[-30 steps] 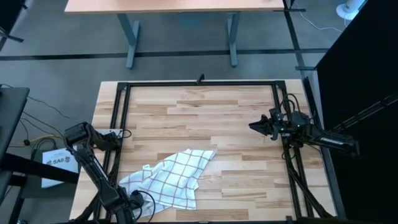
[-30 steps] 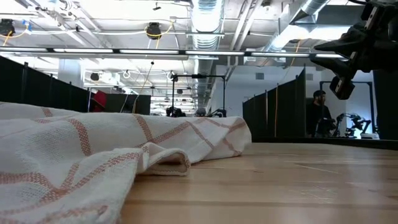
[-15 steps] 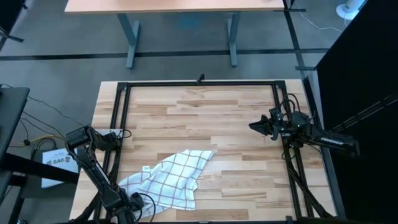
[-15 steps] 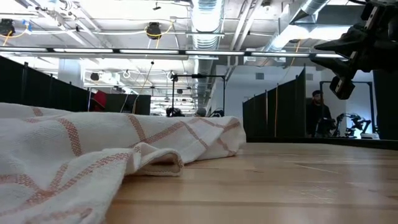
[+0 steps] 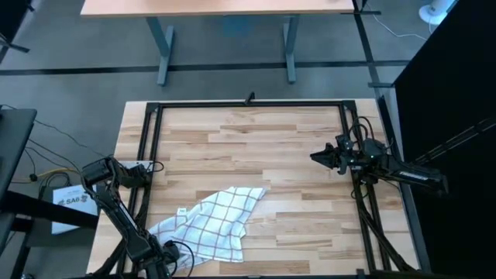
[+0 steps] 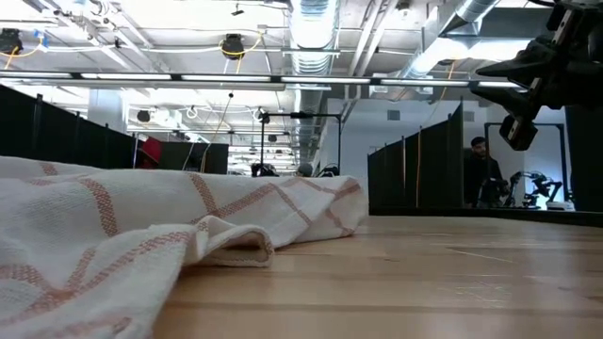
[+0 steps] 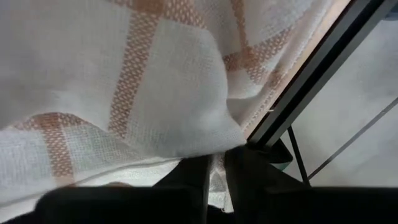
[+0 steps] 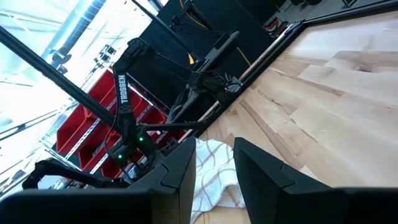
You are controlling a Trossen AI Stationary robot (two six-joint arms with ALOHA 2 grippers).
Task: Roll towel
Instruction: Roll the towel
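At seven o'clock on the counter (image 5: 294, 155), crumpled towel (image 5: 213, 225), left end effector (image 7: 214, 171) pinching its edge, right end effector (image 5: 318, 156) at three o'clock, partly open, empty.

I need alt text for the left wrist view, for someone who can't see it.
The left pincer has its two dark fingers nearly together on a fold of the towel, white with brownish grid lines, which fills most of the frame. A dark frame rail crosses diagonally beside it.

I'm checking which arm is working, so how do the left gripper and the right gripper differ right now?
The left gripper is down at the table's near left edge, jaws pinching the towel; the right gripper hangs above bare wood at the right, holding nothing, jaws slightly apart. Both are dark and two-fingered.
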